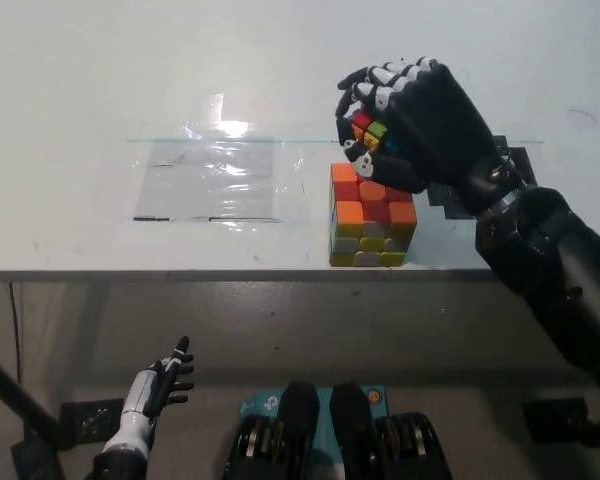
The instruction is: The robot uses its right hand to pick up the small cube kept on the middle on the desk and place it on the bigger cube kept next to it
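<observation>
Fingers (pixel 375 80) of the black right hand (pixel 410 125) are curled tight around the small cube (pixel 371 133), whose red, green, yellow and orange faces peek out between them. That hand sits right of centre in the upper half of the frame, holding the small cube just above the rear top edge of the big cube (pixel 372 215); whether the two cubes touch cannot be told. The big cube stands on the pale worktop (pixel 100 90) close to its near edge, its top showing orange and red squares. A clear plastic sheet (pixel 210 180) lies flat on the worktop to the left of it. At the lower left of the frame the white left hand (pixel 158 385) rests below the worktop edge, fingers spread and holding nothing.
</observation>
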Robot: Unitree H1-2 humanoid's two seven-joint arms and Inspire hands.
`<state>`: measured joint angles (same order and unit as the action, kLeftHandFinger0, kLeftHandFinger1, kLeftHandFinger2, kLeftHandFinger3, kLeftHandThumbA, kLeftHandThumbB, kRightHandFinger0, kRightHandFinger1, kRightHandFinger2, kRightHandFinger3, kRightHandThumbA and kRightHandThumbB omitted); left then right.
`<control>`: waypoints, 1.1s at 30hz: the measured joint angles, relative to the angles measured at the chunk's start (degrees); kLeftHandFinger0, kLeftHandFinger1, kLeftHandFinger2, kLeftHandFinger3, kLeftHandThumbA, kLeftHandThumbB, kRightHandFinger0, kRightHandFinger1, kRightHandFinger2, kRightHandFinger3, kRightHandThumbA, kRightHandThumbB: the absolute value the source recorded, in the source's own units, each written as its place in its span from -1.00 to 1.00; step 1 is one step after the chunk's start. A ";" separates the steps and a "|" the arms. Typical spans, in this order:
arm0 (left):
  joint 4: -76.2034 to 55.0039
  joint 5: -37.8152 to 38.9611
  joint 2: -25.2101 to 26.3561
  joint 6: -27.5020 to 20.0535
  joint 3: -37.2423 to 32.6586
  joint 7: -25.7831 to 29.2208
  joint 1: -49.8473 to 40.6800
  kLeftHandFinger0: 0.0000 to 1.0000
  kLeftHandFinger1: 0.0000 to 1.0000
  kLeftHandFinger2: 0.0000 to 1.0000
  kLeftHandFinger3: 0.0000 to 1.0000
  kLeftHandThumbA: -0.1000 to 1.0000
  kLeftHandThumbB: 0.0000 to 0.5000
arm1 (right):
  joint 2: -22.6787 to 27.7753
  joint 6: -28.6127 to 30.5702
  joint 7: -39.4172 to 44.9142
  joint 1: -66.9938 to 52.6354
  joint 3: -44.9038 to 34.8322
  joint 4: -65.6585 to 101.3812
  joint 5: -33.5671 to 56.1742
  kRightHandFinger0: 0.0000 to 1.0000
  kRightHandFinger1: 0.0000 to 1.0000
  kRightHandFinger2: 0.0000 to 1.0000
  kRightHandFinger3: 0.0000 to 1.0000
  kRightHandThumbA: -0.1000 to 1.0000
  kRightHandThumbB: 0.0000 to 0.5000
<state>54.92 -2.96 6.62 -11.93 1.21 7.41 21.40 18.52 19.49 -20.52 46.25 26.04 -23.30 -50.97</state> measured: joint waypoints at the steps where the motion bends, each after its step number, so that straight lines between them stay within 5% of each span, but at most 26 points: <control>1: 0.01 0.01 -0.02 -0.01 0.00 -0.01 0.00 0.49 0.40 0.50 0.39 0.83 -0.72 | 0.00 0.02 0.00 -0.25 -0.01 -0.10 0.02 -1.00 -0.55 0.26 -0.03 -1.00 0.27; 5: 0.15 -0.05 0.00 -0.08 -0.06 0.00 0.00 0.65 0.51 0.59 0.48 0.87 -0.71 | 0.04 0.11 -0.03 -1.20 0.03 -0.82 -0.05 -1.00 -0.45 0.38 0.08 -1.00 0.22; 9: 0.05 -0.02 -0.01 0.06 -0.03 0.02 0.05 0.44 0.38 0.50 0.38 0.83 -0.64 | 0.23 0.13 -0.04 -1.66 0.07 -1.40 -0.42 -1.00 -0.41 0.40 0.13 -1.00 0.18; 14: 0.07 -0.07 0.00 0.16 -0.07 0.04 0.25 0.56 0.44 0.46 0.29 0.86 -0.71 | 0.32 0.08 -0.07 -2.50 -0.25 -1.59 -0.40 -1.00 -0.35 0.40 0.12 -1.00 0.04; 16: 0.07 -0.08 0.03 0.09 -0.07 0.01 0.33 0.73 0.58 0.59 0.44 0.88 -0.66 | 0.31 0.06 -0.05 -2.82 -0.31 -1.59 -0.35 -1.00 -0.39 0.28 0.03 -1.00 0.02; 17: 0.07 -0.08 0.06 0.05 -0.10 -0.01 0.39 0.70 0.55 0.55 0.42 0.87 -0.60 | 0.27 -0.01 -0.03 -3.11 -0.34 -1.59 -0.27 -1.00 -0.44 0.19 -0.05 -1.00 0.08; 19: 0.06 -0.09 0.07 0.03 -0.18 -0.02 0.48 0.68 0.55 0.59 0.60 0.88 -0.62 | 0.03 -0.05 -0.11 -3.62 -0.44 -1.81 -0.15 -1.00 -0.40 0.31 0.02 -1.00 0.08; 24: 0.02 -0.11 0.16 0.14 -0.26 -0.01 0.60 0.61 0.48 0.52 0.46 0.85 -0.67 | -1.61 0.25 -1.61 -4.11 -0.35 -5.55 -0.16 -1.00 -0.26 0.41 0.08 -1.00 0.17; 29: 0.10 -0.06 0.22 0.01 -0.24 -0.03 0.91 0.59 0.45 0.47 0.42 0.84 -0.63 | -2.55 0.71 -3.92 -4.02 -0.56 -7.65 0.28 -1.00 -0.19 0.44 0.13 -1.00 -0.11; 33: 0.10 -0.14 0.20 0.05 -0.38 -0.01 0.92 0.50 0.37 0.43 0.34 0.84 -0.63 | -2.75 1.06 -4.93 -4.01 -0.48 -8.28 0.30 -1.00 -0.21 0.44 0.15 -1.00 -0.01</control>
<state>55.02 -3.11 6.81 -11.88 0.83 7.40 22.32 15.76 20.56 -25.45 42.23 25.56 -31.58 -50.67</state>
